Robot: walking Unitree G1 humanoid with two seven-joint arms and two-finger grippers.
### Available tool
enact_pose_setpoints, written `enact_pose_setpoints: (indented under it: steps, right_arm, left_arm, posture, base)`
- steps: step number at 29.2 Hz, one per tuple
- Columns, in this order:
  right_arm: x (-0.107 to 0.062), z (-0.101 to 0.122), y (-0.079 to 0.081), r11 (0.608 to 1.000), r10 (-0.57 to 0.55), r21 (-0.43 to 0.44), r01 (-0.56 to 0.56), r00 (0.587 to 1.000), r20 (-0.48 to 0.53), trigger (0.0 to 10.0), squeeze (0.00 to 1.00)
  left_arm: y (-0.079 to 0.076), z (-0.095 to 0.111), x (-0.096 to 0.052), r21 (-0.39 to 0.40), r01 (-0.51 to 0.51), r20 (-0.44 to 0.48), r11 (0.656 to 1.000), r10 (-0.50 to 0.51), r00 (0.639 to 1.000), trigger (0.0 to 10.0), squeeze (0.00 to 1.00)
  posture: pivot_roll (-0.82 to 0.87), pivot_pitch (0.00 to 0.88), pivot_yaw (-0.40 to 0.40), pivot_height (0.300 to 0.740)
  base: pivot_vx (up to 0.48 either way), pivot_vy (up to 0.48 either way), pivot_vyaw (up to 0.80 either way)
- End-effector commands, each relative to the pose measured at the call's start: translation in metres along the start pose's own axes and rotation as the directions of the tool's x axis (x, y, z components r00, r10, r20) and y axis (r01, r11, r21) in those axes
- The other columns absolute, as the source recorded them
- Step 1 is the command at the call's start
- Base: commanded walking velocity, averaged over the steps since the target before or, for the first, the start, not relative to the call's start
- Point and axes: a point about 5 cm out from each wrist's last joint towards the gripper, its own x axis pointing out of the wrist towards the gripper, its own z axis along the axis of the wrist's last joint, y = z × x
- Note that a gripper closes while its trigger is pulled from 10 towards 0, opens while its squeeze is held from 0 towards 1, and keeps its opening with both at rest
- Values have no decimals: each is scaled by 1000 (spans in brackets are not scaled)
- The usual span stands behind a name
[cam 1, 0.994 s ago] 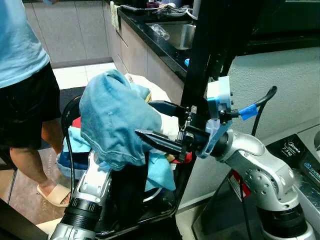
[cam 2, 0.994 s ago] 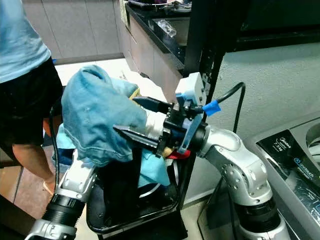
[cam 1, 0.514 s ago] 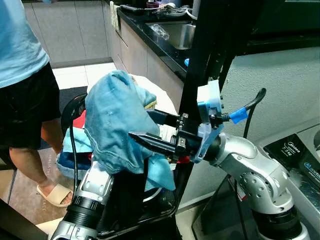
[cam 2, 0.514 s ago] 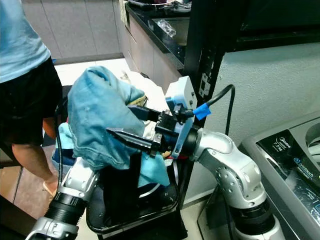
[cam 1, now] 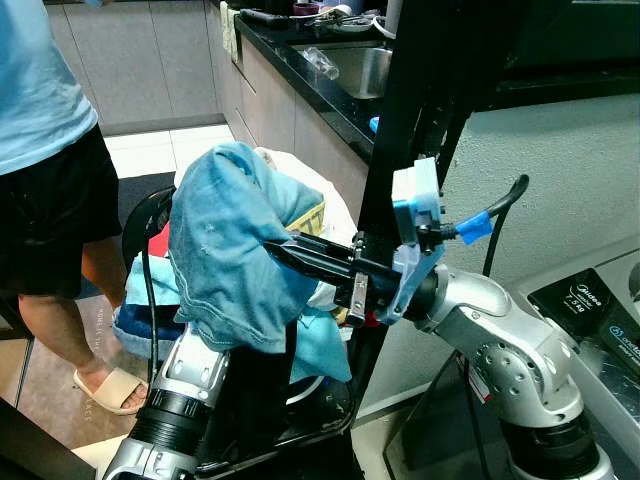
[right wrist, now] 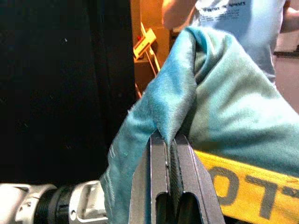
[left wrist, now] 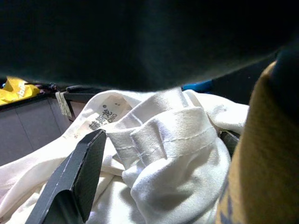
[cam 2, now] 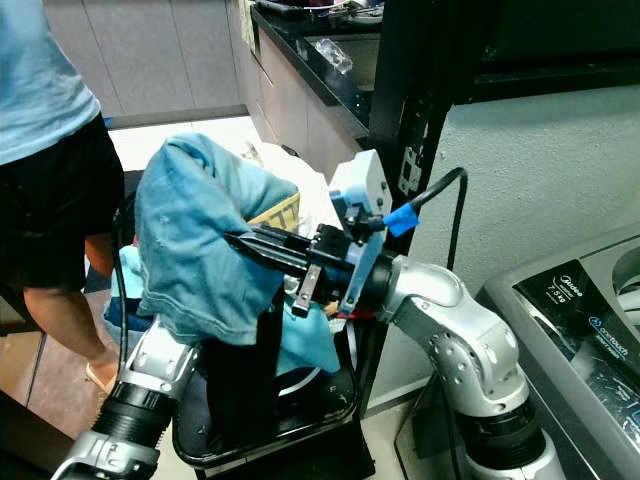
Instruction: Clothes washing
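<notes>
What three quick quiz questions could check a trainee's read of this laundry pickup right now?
1. True or false: the right pincer is shut on the blue garment.
2. Which fabric lies before the left pincer? A) white cloth B) red towel
3. What appliance stands at the robot's right?

Key: 1 true; 2 A; 3 the washing machine.

A home kitchen and laundry corner: a dark counter (cam 1: 300, 75) with a steel sink (cam 1: 360, 68), grey cabinets (cam 1: 150, 60), a tiled floor (cam 1: 200, 145) and a washer (cam 2: 590, 320).
</notes>
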Motion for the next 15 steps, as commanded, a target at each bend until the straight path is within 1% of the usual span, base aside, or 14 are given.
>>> enact_pose_setpoints:
  steps: [1,2,3,4,6,7,8,9,10,11,12,13,15]
  right_arm:
    - [-1,5,1,1000,13,1,-13,1000,23,0,0]
    - [-1,11,0,1000,10,8,-11,998,66,0,0]
    - [-2,24,-4,1000,-4,24,0,989,150,0,0]
    - [-2,24,-4,1000,-4,24,0,989,150,0,0]
    - [-5,44,-11,998,-38,60,21,957,287,0,0]
    - [-9,55,-16,996,-68,80,42,932,356,0,0]
    - [-9,55,-16,996,-68,80,42,932,356,0,0]
    - [-11,61,-20,994,-87,93,55,915,395,0,0]
    - [-11,61,-20,994,-87,93,55,915,395,0,0]
    - [-13,67,-24,992,-108,105,69,897,429,0,0]
    - [-13,67,-24,992,-108,105,69,897,429,0,0]
    - [-16,72,-27,990,-124,115,80,881,456,0,0]
    - [-16,72,-27,990,-124,115,80,881,456,0,0]
  left_arm:
    - [-3,-1,0,-7,7,-2,1000,-7,1000,10000,0]
    - [-4,-2,0,-7,7,-3,1000,-7,1000,10000,0]
    - [-4,-4,-1,-8,11,-9,1000,-11,1000,10000,0]
    - [-4,-4,-1,-8,11,-9,1000,-11,1000,10000,0]
    - [-6,-11,-5,-10,23,-36,1000,-24,999,10000,0]
    - [-8,-21,-11,-10,34,-75,999,-35,997,10000,0]
    - [-8,-21,-11,-10,34,-75,999,-35,997,10000,0]
    - [-9,-28,-16,-10,42,-103,999,-43,994,10000,0]
    - [-9,-28,-16,-10,42,-103,999,-43,994,10000,0]
    - [-10,-40,-24,1,39,-147,999,-38,988,10000,0]
    - [-10,-40,-24,1,39,-147,999,-38,988,10000,0]
    - [-10,-52,-33,9,36,-196,999,-33,980,10000,0]
    - [-10,-52,-33,9,36,-196,999,-33,980,10000,0]
  posture:
    - [79,36,-64,740]
    - [81,34,-67,740]
    - [82,32,-67,740]
    - [82,32,-67,740]
    - [83,27,-68,740]
    - [83,27,-68,740]
    - [83,27,-68,740]
    - [84,23,-68,740]
    - [84,23,-68,740]
    - [85,21,-67,740]
    - [85,21,-67,740]
    - [84,20,-66,740]
    - [84,20,-66,740]
  base:
    - [0,0,0]
    - [0,0,0]
    - [0,0,0]
    - [0,0,0]
    - [0,0,0]
    - [0,0,0]
    - [0,0,0]
    - [0,0,0]
    - [0,0,0]
    - [0,0,0]
    - [0,0,0]
    - [0,0,0]
    - [0,0,0]
